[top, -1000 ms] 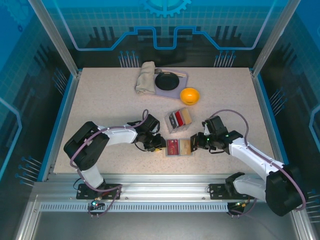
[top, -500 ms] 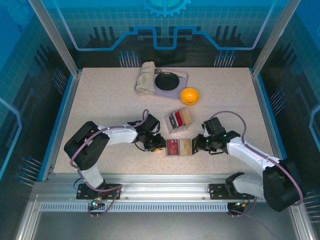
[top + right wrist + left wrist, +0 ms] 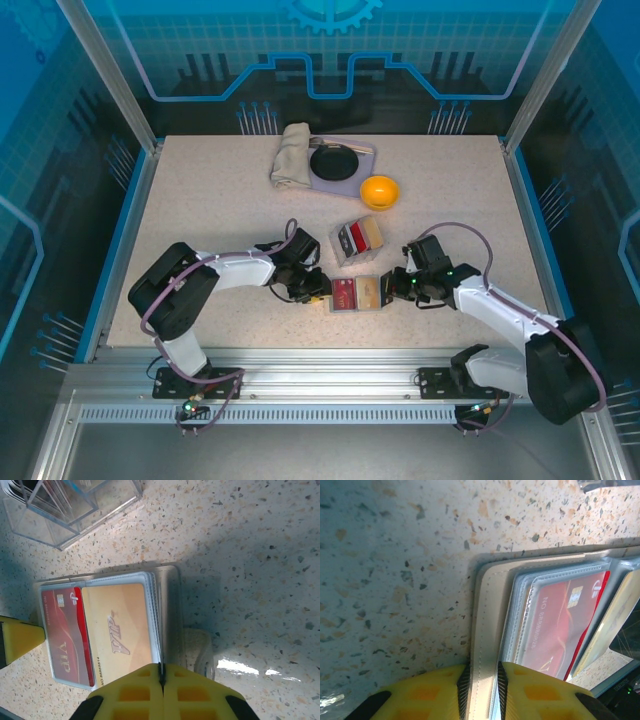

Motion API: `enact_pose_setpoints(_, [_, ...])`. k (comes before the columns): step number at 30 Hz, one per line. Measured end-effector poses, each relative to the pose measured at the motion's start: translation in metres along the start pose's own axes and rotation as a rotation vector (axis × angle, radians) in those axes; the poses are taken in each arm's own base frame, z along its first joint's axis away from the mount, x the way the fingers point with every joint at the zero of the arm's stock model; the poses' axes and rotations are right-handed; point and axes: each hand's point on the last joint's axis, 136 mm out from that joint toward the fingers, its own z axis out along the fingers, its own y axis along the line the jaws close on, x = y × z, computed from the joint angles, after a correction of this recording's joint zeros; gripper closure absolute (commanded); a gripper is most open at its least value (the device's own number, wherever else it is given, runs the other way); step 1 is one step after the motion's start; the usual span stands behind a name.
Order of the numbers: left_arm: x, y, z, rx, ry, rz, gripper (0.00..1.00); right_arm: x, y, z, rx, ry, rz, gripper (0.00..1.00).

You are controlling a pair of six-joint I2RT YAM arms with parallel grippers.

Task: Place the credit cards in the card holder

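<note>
The card holder lies open and flat on the worktop, just on the near side of the clear box of upright cards. Its long axis runs left to right, roughly in line with the box's near wall, and its grey-blue inside faces up.

A red card sits in a clear sleeve in the half that lies nearer than the box and a little to its left. A tan card marked VIP sits in the half directly in front of the box, beside the red card. Both cards have their long edges running across the holder's long axis.

The left gripper, near-left of the box, has its jaws pinched on the holder's cream outer edge. The right gripper, near-right of the box, has its jaws pressed together, with the tips at the edge of the sleeves beside the tan card. Whether a thin sleeve is caught between them cannot be told.
</note>
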Motion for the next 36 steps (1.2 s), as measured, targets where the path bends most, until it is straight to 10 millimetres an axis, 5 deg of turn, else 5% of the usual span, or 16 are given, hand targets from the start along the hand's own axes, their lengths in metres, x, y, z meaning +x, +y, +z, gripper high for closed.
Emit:
enact_pose_setpoints(13, [0.0, -0.001, 0.001, -0.004, 0.007, -0.003, 0.75, -0.005, -0.002, -0.011, 0.043, -0.022, -0.006, 0.94])
enact_pose_setpoints(36, [0.0, 0.0, 0.001, -0.005, 0.011, -0.005, 0.75, -0.002, 0.009, 0.011, 0.041, 0.001, -0.045, 0.95])
